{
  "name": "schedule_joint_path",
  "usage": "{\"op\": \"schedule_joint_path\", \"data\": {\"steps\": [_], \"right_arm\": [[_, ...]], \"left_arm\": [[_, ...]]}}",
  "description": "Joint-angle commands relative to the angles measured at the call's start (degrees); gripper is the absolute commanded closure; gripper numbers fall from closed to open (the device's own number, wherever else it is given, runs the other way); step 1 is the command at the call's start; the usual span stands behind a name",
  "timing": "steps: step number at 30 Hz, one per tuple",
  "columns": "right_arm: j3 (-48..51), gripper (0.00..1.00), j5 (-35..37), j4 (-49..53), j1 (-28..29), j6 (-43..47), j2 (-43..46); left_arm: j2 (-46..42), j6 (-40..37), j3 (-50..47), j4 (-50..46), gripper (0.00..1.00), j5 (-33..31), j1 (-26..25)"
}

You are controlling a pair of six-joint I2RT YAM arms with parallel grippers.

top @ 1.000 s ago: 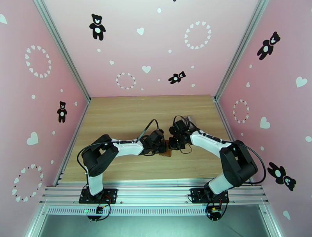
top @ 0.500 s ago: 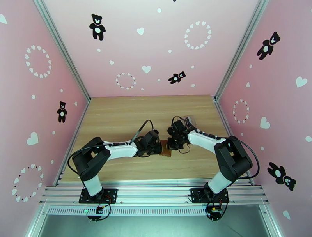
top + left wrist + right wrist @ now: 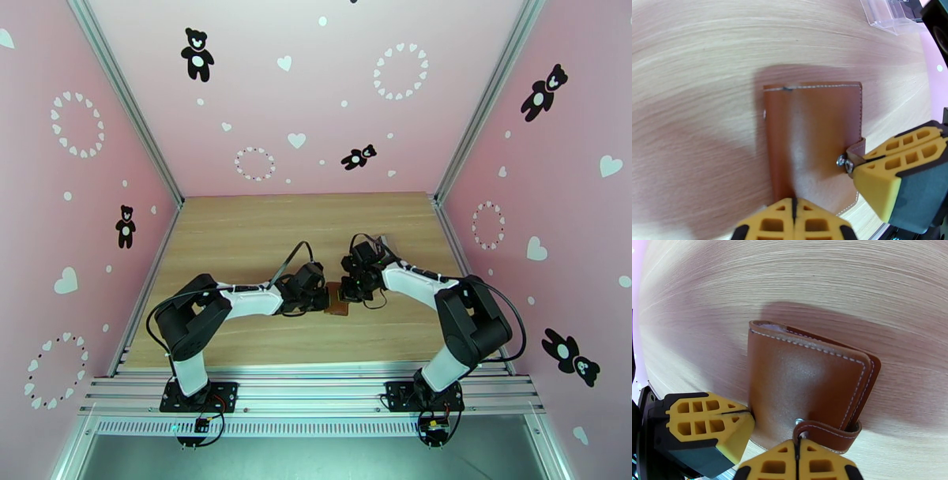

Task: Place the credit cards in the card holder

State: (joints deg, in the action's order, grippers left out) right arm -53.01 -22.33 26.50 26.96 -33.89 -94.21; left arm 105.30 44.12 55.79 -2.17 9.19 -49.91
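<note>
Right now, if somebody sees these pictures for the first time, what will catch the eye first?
A closed brown card holder lies at the middle of the wooden table, where both grippers meet. The left gripper, shut, sits at one edge; the right gripper seems to pinch its snap tab.

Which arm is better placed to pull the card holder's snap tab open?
Right. The right gripper is pinched on the snap tab of the card holder; the left gripper sits shut against the opposite edge.
</note>
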Motion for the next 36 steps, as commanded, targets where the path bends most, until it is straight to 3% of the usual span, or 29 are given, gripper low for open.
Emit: {"op": "schedule_joint_path", "data": {"steps": [1,7,12,36], "right_arm": [[-1.13,0.90,-0.70,-0.13,-0.64,-0.10,-0.54],[-1.29,0.91,-1.29,-0.40,-0.85,0.00,-1.65],[-1.39,1.00,-1.57,0.27,-0.86,0.49,-1.86],[-6.74,1.00,2.08,9.53,-0.83,6.08,-7.74]], "left_arm": [[2.21,-0.88,-0.06,-2.01,0.97,-0.59,0.17],[2.29,-0.91,-0.50,-1.52,0.97,-0.59,0.16],[2.29,-0.93,-0.51,-1.31,0.97,-0.43,0.16],[2.79,-0.78,-2.43,2.87,0.98,0.74,0.08]]}}
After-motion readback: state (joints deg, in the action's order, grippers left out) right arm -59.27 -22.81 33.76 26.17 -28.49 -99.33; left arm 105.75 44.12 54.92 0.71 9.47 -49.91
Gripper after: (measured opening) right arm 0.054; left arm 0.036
